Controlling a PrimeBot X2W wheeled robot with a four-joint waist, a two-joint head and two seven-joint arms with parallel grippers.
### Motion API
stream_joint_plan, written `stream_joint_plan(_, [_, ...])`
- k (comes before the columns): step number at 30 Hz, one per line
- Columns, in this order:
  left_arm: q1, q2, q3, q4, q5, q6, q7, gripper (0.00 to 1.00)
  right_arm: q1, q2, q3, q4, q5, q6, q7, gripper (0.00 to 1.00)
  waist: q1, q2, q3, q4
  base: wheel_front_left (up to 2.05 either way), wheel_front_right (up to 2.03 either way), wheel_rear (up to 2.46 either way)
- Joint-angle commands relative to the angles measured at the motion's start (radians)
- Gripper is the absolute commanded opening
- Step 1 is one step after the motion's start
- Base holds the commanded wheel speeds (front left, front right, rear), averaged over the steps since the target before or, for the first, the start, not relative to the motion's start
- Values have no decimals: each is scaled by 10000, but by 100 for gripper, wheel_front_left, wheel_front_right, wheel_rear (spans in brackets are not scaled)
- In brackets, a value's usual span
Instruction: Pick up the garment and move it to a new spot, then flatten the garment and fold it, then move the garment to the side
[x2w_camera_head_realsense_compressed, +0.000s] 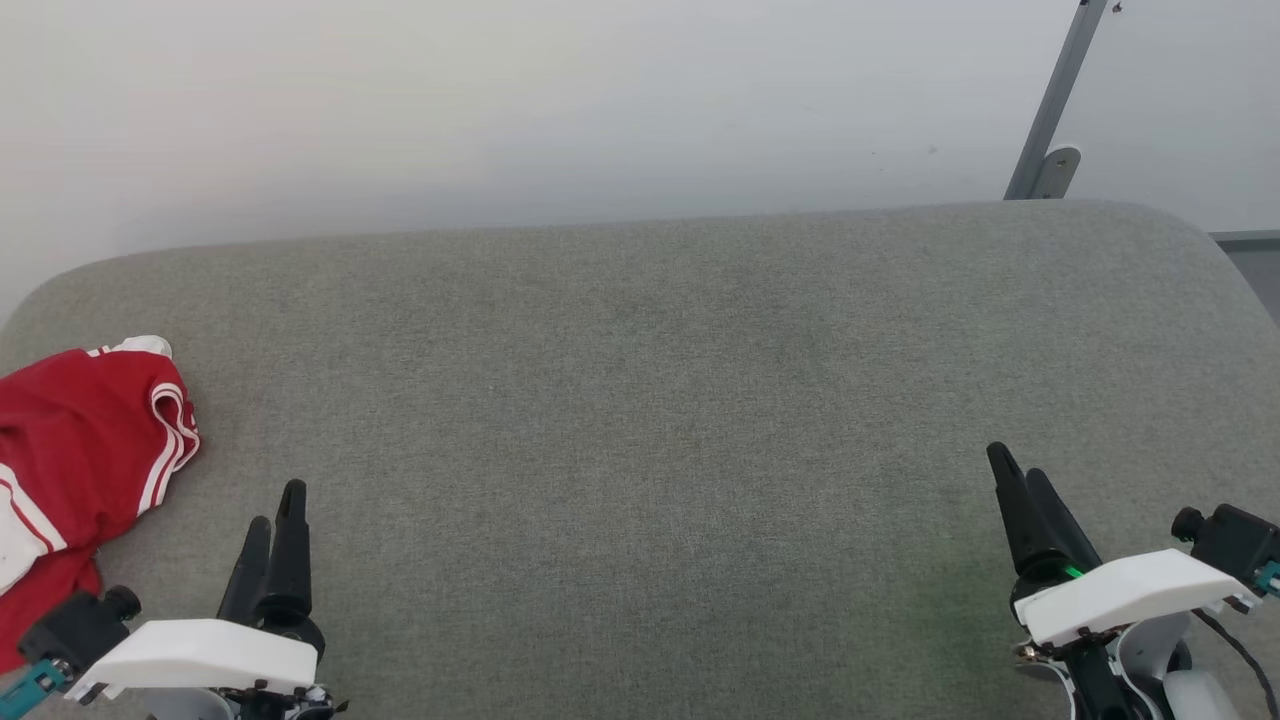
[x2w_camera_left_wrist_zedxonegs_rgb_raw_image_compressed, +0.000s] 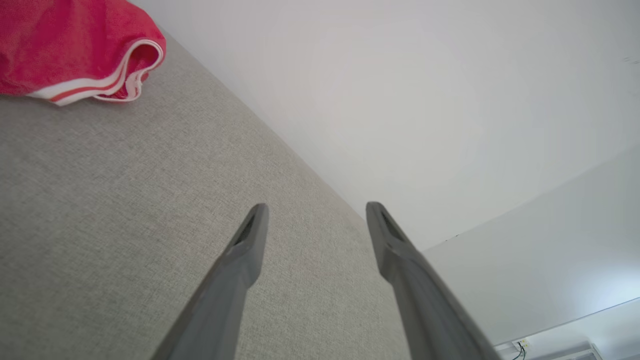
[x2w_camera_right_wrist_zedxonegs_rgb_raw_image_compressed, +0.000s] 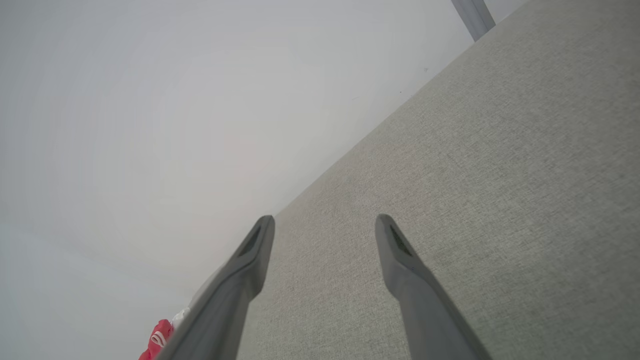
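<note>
We see a bright red thin-fabric shirt (x2w_camera_head_realsense_compressed: 85, 440) with white sleeve ends and white-red-white striped trim lying bunched at the far left edge of a broad desk (x2w_camera_head_realsense_compressed: 640, 400) covered in grey-green woven fabric with rounded corners. Part of the shirt runs out past the left border of the head view, so we cannot tell how far it extends. In the left wrist view the shirt (x2w_camera_left_wrist_zedxonegs_rgb_raw_image_compressed: 65, 45) sits in the upper left corner, a striped hem curled open toward us. In the right wrist view we can make out just a small red and white scrap of it (x2w_camera_right_wrist_zedxonegs_rgb_raw_image_compressed: 157, 342), low down beside one dark finger.

The left fingers (x2w_camera_head_realsense_compressed: 281, 510) hang over the desk's lower left, near the shirt but clear of it, and the left wrist view shows them spread apart with bare desk between them. The right fingers (x2w_camera_head_realsense_compressed: 1016, 463) hang over the lower right, well apart from the shirt; they too stand apart with nothing between them.

Behind the desk rises a plain pale wall (x2w_camera_head_realsense_compressed: 500, 100). A slanted grey metal bar (x2w_camera_head_realsense_compressed: 1055, 100) leans against it at the upper right.
</note>
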Motion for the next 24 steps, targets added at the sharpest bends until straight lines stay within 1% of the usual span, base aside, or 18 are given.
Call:
stream_joint_plan(1, [-14, 121, -13, -192, 340, -92, -124, 100, -240, -94, 20, -156, -312, 0, -98, 100, 0, 0, -3, 1, 0, 0, 0])
stream_joint_plan(24, [226, 323, -50, -348, 2553, -337, -796, 100, -239, -184, 75, -375, -2425, 0, -431, 100, 0, 0, -61, -11, 0, 0, 0])
